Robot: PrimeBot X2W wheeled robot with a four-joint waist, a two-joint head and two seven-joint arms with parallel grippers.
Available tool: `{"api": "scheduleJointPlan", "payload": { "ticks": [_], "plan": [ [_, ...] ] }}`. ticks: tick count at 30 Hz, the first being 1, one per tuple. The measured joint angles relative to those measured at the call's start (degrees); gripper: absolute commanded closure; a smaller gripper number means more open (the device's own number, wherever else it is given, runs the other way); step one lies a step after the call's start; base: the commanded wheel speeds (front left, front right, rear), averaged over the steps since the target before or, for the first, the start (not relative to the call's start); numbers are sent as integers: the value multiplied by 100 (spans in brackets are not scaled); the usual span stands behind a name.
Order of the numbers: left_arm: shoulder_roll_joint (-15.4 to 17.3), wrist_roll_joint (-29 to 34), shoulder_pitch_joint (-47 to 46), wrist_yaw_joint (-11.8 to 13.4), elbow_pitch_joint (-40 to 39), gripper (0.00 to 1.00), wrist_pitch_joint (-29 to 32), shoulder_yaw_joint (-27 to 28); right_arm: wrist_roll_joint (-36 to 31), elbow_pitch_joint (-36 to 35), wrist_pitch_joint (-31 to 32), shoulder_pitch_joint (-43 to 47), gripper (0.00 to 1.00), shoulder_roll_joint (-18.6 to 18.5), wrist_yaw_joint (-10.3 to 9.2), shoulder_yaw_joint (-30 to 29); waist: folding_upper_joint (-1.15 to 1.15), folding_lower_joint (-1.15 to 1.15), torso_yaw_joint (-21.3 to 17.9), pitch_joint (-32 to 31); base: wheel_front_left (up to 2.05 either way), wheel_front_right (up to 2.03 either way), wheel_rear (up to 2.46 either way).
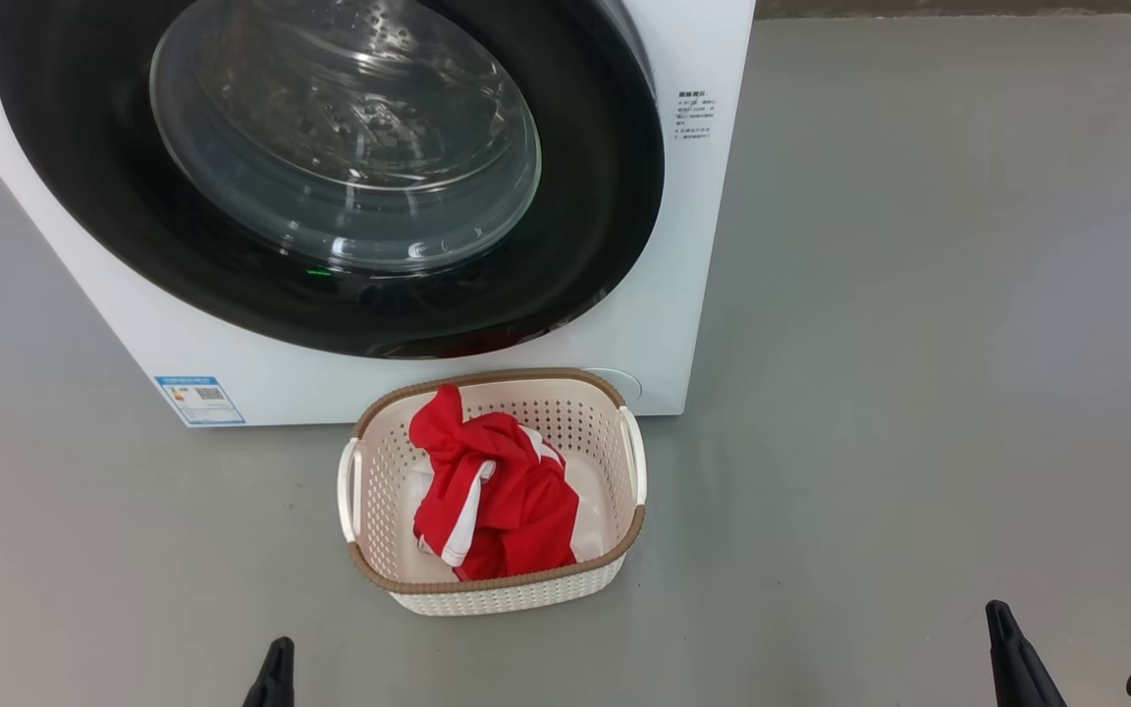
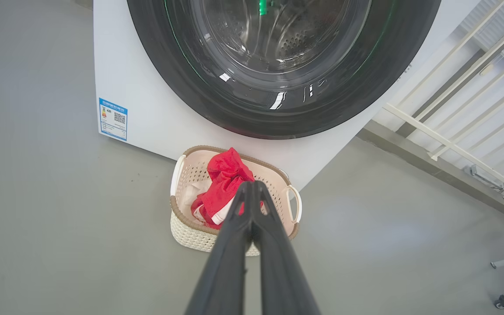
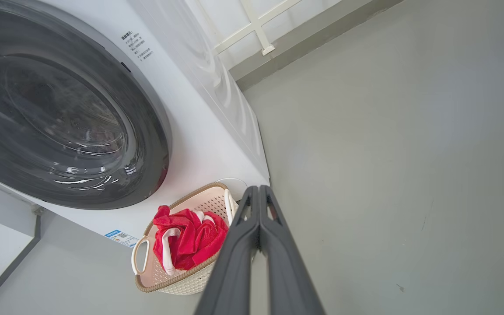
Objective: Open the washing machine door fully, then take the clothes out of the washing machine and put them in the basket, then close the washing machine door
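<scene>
— What's left for you to do?
— Little, I judge. The clothes (image 1: 492,501) lie in the basket (image 1: 507,594) on the floor, just before the washing machine (image 1: 84,314). The washing machine door (image 1: 345,147) looks shut flush.
— And your grippers?
— Left gripper (image 1: 274,673) and right gripper (image 1: 1007,638) are both clenched, empty, back from the basket.

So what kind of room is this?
Probably a laundry area, maybe a plain test room. There's a big white washing machine, a basket of red clothes in front of it, and a bare grey floor.
</scene>
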Motion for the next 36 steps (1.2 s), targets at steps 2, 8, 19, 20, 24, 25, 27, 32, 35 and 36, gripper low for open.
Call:
{"api": "scheduleJointPlan", "payload": {
  "ticks": [2,8,19,20,24,25,27,32,35,36],
  "plan": [
    [2,-157,-27,0,1,100,29,0,88,1,52,-34,100,-1,0,0,0,0,-4,-5,0,0,0],
    [8,-536,-89,0,1,100,114,4,427,1,149,-76,100,-3,0,-1,0,0,-18,-23,0,0,0],
    [22,-1152,-149,0,3,100,274,16,967,2,300,-217,100,-8,0,-3,0,0,-40,-51,0,0,0],
    [24,-1228,-175,0,4,100,281,18,1038,2,319,-222,100,-8,0,-4,0,0,-42,-53,0,0,0],
    [31,-1455,-216,0,4,100,332,25,1224,3,392,-315,100,-12,0,-7,0,0,-51,-65,0,0,0],
    [33,-1534,-218,0,4,100,355,30,1281,3,397,-322,100,-13,0,-7,0,0,-53,-68,0,0,0],
    [35,-1668,-224,0,4,100,381,32,1419,4,438,-330,100,-16,0,-9,0,0,-58,-73,0,0,0],
    [38,-1980,-243,0,5,100,470,47,1669,7,524,-404,100,-21,0,-10,0,0,-69,-87,0,0,0],
    [42,-2136,-299,0,13,100,513,55,1841,4,564,-432,100,-25,0,-11,0,0,-76,-96,0,0,0],
    [44,-2206,-320,0,12,100,532,58,1883,5,590,-433,100,-27,0,-12,0,0,-78,-98,0,0,0]
  ]
}}
